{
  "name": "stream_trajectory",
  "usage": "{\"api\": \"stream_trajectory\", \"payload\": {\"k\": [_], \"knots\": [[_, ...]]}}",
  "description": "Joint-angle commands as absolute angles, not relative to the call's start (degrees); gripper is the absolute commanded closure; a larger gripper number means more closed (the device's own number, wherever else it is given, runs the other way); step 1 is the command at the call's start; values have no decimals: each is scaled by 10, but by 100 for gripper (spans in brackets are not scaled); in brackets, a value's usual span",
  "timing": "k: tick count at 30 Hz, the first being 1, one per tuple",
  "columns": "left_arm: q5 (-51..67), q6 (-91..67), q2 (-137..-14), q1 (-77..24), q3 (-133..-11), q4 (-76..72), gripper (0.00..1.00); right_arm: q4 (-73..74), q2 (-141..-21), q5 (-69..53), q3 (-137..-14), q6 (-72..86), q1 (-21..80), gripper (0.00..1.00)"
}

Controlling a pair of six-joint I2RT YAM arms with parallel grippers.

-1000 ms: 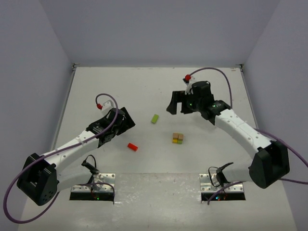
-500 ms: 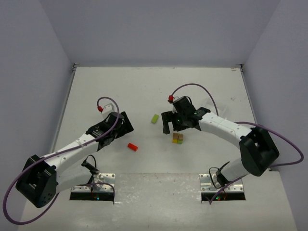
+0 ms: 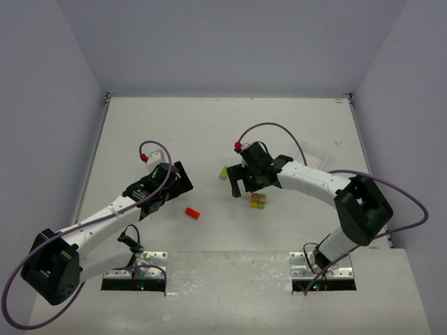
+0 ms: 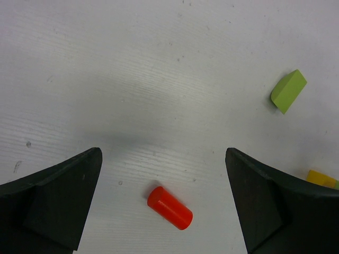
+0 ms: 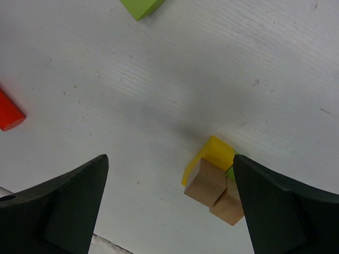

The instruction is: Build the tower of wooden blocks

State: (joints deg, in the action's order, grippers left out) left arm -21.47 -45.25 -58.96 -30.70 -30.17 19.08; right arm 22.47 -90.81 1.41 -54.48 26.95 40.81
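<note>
Red cylinder (image 3: 193, 213) lower-left of centre; green wedge (image 3: 223, 172) at centre; yellow-tan-green cluster (image 3: 258, 200) lower right. I read left tool (image 3: 179, 180) wide, empty; right tool (image 3: 239, 188) likewise.

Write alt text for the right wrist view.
Open right gripper above a white table, a yellow-and-tan block cluster seen between its fingers. A lime green block sits at the top edge, a red one at left.
</note>
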Motion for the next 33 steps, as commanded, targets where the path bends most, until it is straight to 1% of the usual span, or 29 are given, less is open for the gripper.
{"api": "stream_trajectory", "payload": {"k": [1, 15, 33], "knots": [[-227, -448, -577, -312, -298, 174, 0, 221, -909, 21, -563, 272, 425, 1], [-247, -451, -571, -312, -298, 182, 0, 253, -896, 59, -548, 304, 436, 1], [-248, -453, -561, -312, -296, 185, 0, 255, -879, 60, -536, 309, 447, 1]]}}
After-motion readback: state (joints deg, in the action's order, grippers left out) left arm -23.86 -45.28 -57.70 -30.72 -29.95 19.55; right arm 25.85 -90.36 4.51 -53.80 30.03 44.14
